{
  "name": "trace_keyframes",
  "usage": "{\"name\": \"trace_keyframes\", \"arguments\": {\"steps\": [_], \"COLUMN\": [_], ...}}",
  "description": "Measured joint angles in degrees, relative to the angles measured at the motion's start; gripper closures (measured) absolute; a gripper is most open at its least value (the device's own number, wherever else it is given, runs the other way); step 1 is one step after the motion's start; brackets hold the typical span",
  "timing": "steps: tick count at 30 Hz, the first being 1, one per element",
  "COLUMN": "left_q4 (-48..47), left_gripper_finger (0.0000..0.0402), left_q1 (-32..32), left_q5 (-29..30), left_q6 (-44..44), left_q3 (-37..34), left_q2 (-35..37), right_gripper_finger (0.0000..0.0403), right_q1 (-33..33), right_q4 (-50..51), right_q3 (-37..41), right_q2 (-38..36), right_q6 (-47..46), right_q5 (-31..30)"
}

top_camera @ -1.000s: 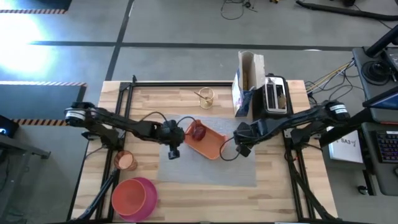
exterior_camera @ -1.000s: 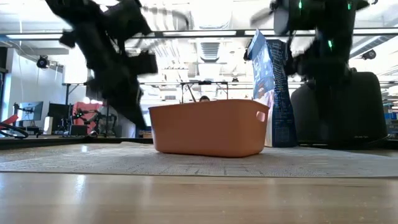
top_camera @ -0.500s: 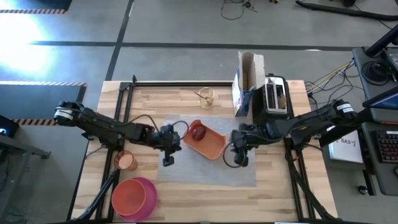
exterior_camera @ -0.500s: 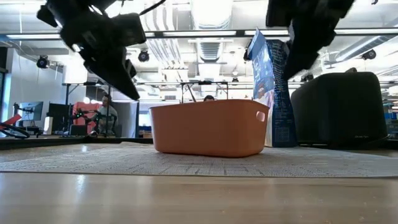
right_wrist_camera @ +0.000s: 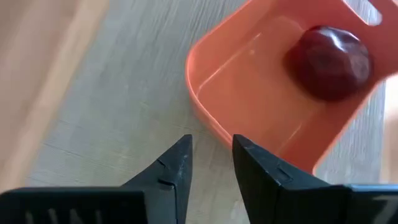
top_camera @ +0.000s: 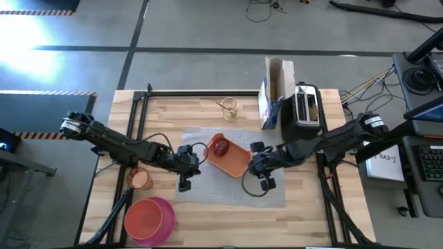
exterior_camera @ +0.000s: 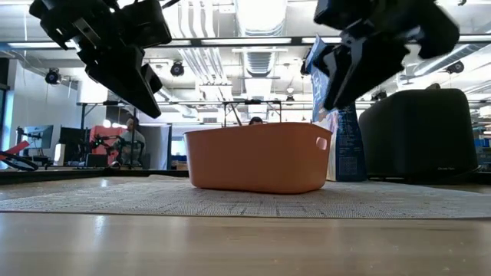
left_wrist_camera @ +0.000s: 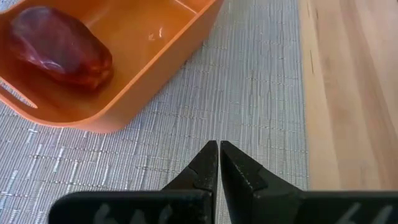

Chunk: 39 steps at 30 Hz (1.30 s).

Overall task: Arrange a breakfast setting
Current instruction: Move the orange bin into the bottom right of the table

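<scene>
While the grey woven placemat [top_camera: 232, 169] lies flat mid-counter, the orange tray [top_camera: 228, 158] on it holds a glossy red apple [top_camera: 220, 146]; left gripper [top_camera: 184, 181] hovers shut and empty; right gripper [top_camera: 266, 183] slightly parted, empty

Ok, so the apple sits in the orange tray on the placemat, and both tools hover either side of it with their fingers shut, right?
Not quite. The apple does sit in the orange tray on the placemat, with a tool on each side. The left tool is shut, but the right wrist view shows the right tool open, a gap between its fingers.
</scene>
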<state>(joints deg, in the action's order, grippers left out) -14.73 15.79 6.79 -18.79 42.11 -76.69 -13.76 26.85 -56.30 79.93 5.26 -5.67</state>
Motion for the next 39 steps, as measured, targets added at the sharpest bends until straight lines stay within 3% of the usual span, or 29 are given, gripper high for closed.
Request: {"name": "trace_keyframes", "arguments": {"steps": [8, 15, 23, 28, 35, 39], "left_q4": [-0.29, -0.77, -1.37, -1.75, -1.67, -1.74], "left_gripper_finger": [0.04, 0.04, 0.04, 0.04, 0.04, 0.04], "left_q1": [0.15, 0.15, 0.17, 0.17, 0.17, 0.17], "left_q5": [0.14, 0.17, 0.17, 0.17, 0.17, 0.17], "left_q6": [-0.26, -0.11, -0.73, -0.81, -0.85, -1.19], "left_q3": [0.02, -0.15, -1.34, -1.93, -2.08, -2.08], "left_q2": [0.0, 0.0, 0.0, 0.0, 0.0, 0.0], "right_gripper_finger": [0.0275, 0.0275, 0.0279, 0.0309, 0.0381, 0.0393], "right_q1": [0.17, 0.28, 0.37, 0.37, 0.39, 0.39], "right_q4": [4.28, 10.1, 12.54, 13.57, 13.71, 15.11], "right_q3": [-7.12, -13.85, -16.07, -16.39, -16.39, -16.39], "right_q2": [7.87, 14.79, 18.33, 18.14, 17.76, 17.39], "right_q6": [9.02, 10.1, 11.33, 11.27, 11.19, 10.79], "right_q5": [-2.02, -1.99, -1.86, -1.86, -1.67, -1.62]}}
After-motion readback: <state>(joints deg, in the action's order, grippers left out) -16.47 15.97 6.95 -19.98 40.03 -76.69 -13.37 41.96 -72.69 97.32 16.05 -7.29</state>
